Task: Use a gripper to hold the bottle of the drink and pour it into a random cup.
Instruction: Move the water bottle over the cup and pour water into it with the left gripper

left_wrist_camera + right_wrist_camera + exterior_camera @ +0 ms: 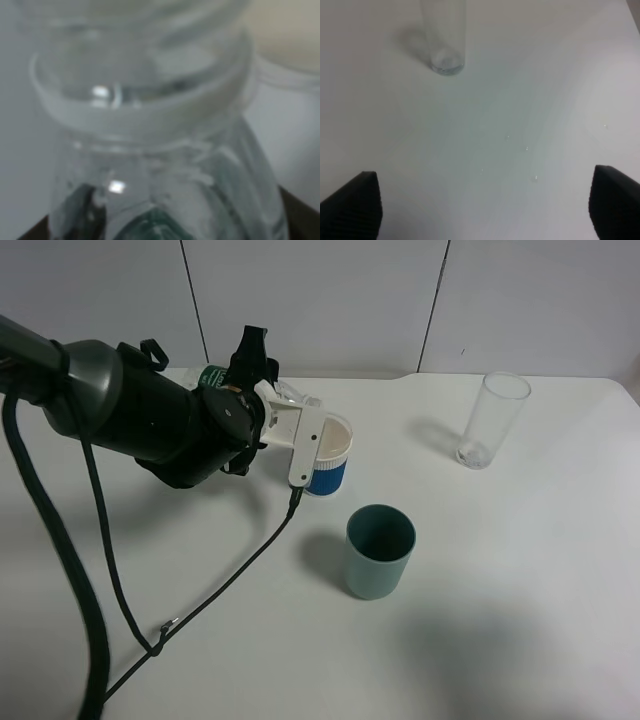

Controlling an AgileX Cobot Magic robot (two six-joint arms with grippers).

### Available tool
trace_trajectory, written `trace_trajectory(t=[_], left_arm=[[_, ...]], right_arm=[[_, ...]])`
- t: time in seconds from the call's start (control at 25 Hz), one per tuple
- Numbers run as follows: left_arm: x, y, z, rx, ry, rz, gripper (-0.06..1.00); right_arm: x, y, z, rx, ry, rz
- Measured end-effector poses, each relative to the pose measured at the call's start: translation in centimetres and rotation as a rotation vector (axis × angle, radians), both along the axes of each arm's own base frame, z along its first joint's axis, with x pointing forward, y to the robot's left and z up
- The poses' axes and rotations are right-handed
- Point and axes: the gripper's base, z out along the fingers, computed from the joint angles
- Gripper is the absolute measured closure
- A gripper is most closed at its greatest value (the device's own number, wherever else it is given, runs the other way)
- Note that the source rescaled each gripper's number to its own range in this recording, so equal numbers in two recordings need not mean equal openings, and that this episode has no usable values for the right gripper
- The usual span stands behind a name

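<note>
Across the white counter (520, 640) my left arm (150, 425) is the bulkiest thing, lying low and rolled over so that its load tips sideways. Its cable (200, 600) trails on the counter in front of the left fingers (250, 352), away from both cups.

Clamped between those fingers is the bottle (292, 395). It is tilted far over, green label back in the grip and neck thrust out ahead. I judge the lean is meant to bring the mouth over the cup (328, 452), which stands just beyond the fingertips. From the left wrist the neck fills the view with the cup's pale rim just past it. That view is too blurred for me to tell whether the drink is running, or whether the mouth sits inside the rim.

The counter's back edge runs close behind the fingers, so I judge there is little room to draw back. Toward the counter's front, apart from the fingers, stands the grey-green cup (380, 550). It is near the blue-banded cup without touching it, which leaves a tight margin for any swing that way. The tall glass (492, 420) stands well off to the side, clear of the pour.

The right fingers (351, 207) are spread apart over bare counter, holding nothing. The glass is ahead of them, with small droplets (526, 148) between.
</note>
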Motion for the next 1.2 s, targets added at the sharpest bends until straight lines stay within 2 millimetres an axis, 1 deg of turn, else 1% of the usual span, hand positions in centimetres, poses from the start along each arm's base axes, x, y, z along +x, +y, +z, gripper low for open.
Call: trace_trajectory(t=[0.16,0.24,0.44,0.52,1.2], left_arm=[[0.2,-0.6,0.6,-0.022,-0.013,0.002,0.94],[0.3,-0.7,0.5,-0.016,-0.018,0.003,0.94],[0.5,-0.8,-0.7,0.024,0.004,-0.004,0.94],[0.5,-0.8,-0.9,0.029,0.007,-0.005,0.94],[0.6,-0.8,-0.4,0.128,-0.047,-0.033,0.94]], right_arm=[[0.0,0.0,0.0,0.000,0.000,0.000],[0.0,0.0,0.0,0.000,0.000,0.000],[0.0,0.0,0.0,0.000,0.000,0.000],[0.0,0.0,0.0,0.000,0.000,0.000],[0.0,0.0,0.0,0.000,0.000,0.000]])
